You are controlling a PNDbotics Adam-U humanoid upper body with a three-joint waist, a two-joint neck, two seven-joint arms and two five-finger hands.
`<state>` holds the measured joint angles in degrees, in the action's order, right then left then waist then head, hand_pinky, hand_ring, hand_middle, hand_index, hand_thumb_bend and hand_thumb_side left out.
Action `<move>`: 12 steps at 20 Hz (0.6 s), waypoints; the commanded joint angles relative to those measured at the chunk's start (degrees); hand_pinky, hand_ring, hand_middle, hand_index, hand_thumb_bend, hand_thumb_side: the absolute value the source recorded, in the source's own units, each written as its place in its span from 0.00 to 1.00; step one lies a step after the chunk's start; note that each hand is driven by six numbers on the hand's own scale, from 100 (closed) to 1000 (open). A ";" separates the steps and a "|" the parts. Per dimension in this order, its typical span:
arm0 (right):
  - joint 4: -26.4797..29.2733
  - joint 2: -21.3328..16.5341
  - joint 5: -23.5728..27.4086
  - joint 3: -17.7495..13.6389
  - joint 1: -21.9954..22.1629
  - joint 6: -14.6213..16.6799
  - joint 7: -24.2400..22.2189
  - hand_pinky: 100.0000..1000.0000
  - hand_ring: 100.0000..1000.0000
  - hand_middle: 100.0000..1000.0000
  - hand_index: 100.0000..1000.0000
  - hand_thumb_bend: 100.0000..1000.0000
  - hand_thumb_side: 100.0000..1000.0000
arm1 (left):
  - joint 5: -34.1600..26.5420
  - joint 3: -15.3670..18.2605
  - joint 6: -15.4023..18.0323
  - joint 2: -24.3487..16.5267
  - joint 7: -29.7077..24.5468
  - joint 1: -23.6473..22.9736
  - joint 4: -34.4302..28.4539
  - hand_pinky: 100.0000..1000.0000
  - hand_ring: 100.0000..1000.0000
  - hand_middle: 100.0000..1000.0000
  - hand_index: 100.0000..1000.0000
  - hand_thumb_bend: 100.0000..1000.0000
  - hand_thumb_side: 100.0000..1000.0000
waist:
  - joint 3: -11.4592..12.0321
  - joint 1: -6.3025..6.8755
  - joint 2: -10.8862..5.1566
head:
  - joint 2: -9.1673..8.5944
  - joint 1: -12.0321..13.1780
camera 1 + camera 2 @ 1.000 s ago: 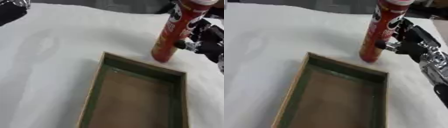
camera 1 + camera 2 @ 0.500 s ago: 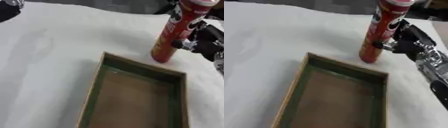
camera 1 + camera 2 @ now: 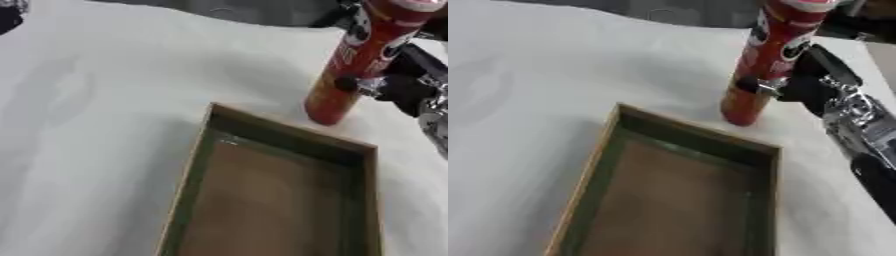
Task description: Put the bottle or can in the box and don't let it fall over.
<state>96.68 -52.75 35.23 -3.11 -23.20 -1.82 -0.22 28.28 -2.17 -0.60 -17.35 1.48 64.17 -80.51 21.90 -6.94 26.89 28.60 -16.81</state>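
Robot hand: the right robot hand [image 3: 798, 86] is at the far right, fingers curled round the lower middle of the tall red cylindrical can with a white and black label [image 3: 768, 55]; grasping the can.
Can position: upright with a slight lean, base on or just off the white cloth-covered counter [image 3: 105, 90]; I cannot tell which. It sits on the near-left side of the robot hand, just beyond the far rim of the box.
Box: shallow rectangular wooden box with green inner walls and brown floor [image 3: 675, 200], nearer the robot than the hand, nothing in it.
Change: over the last second little; the can stays outside the far rim and the hand keeps its hold, perhaps closing in a touch.
Meaning: transfer not yet begun. Judged next: lift clear of the rim, bring toward the robot, set down vertical.
Risk: tall narrow can, held low, likely tips easily.
Left robot hand: just seen at the top left corner.
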 commanded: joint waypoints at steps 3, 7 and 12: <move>0.76 -2.65 1.18 -0.37 -0.77 0.12 -0.70 1.00 1.00 1.00 1.00 0.70 0.04 | -0.23 1.02 -0.03 -1.70 -0.36 1.11 -1.80 0.53 0.57 0.36 0.85 0.00 0.20 | 0.24 0.12 -1.29 | 0.09 -0.70; 0.71 -2.65 1.83 -0.19 -0.73 0.11 -1.17 1.00 1.00 1.00 1.00 0.67 0.01 | -0.11 1.12 -0.20 -1.65 -0.96 0.99 -1.74 0.54 0.57 0.36 0.85 0.00 0.21 | 0.40 0.10 -1.39 | 0.39 -1.24; 0.48 -2.42 3.00 0.07 -0.48 0.85 -2.74 1.00 1.00 1.00 0.99 0.60 0.00 | -0.12 0.96 -0.12 -1.43 -1.14 0.59 -1.26 0.54 0.57 0.36 0.85 0.00 0.21 | 0.25 0.24 -1.68 | 1.21 -4.01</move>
<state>96.72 -52.87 37.51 -2.72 -23.19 -1.26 -2.44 28.24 -1.55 -0.82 -17.65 0.47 63.98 -81.10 22.26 -7.15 26.88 29.64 -19.93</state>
